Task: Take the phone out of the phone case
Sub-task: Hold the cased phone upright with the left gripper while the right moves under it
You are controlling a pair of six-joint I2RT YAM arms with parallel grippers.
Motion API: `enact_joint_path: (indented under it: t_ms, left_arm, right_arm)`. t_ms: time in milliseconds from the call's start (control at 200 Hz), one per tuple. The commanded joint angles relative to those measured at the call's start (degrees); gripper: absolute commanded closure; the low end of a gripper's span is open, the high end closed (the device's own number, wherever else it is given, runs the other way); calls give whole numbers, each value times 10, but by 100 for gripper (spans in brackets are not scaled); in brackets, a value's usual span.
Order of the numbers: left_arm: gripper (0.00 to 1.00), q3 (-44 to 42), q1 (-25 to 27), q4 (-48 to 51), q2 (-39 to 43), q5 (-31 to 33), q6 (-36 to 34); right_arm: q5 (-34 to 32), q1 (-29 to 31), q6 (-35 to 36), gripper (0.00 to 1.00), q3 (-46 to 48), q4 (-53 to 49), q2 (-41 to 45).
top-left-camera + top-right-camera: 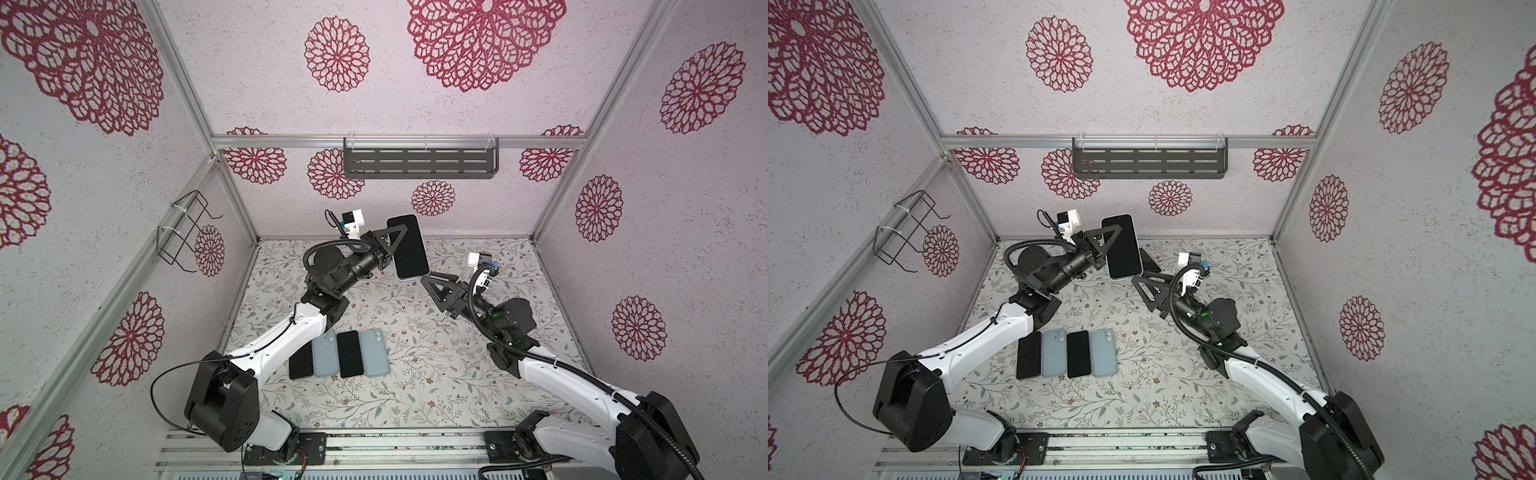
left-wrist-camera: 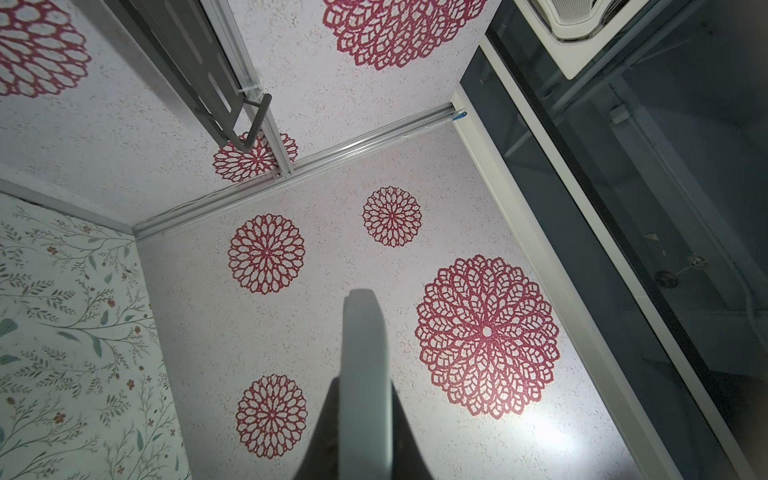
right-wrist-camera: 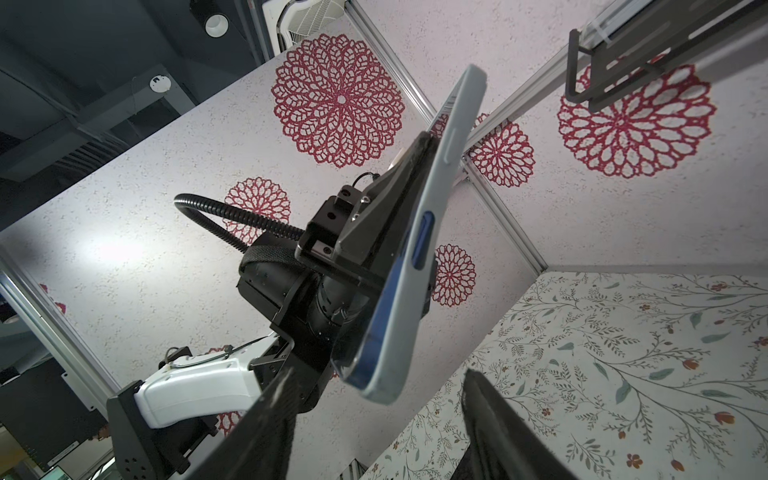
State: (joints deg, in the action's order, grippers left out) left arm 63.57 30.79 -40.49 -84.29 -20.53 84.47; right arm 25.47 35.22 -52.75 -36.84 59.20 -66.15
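My left gripper [image 1: 397, 245] pinches the phone case [image 3: 453, 137] across face and back, clamped on its 9 o'clock long side, and holds it aloft above the table [image 1: 415, 386], toward 12 o'clock of the mat in both top views. The phone [image 1: 411, 249] turns its dark screen up at the overhead camera. Its long axis runs nearly from 12 to 6 o'clock, with the lower end leaning slightly toward 5. My right gripper [image 1: 430, 276] waits at 5 o'clock of that lower end, jaws spread, just beside it and holding nothing. In the right wrist view the phone's dark blue edge shows along the lower half against the pale case, so I judge that corner is the place to work. To do it well, I should close my right fingers on the case lip alone at the lower corner, then peel it back away from the screen. My left hold should stay firm so the glass does not twist or slip free.
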Motion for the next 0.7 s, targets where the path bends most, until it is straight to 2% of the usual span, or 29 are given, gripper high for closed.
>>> enact_joint_path:
  t_ms: [0,691]
  left_arm:
    - [100,1,3,-53,16,11,11]
    - [100,8,16,-79,14,11,19]
  right_arm:
    - [-2,3,-24,35,-3,62,-6]
    - [-9,2,-42,38,10,105,-40]
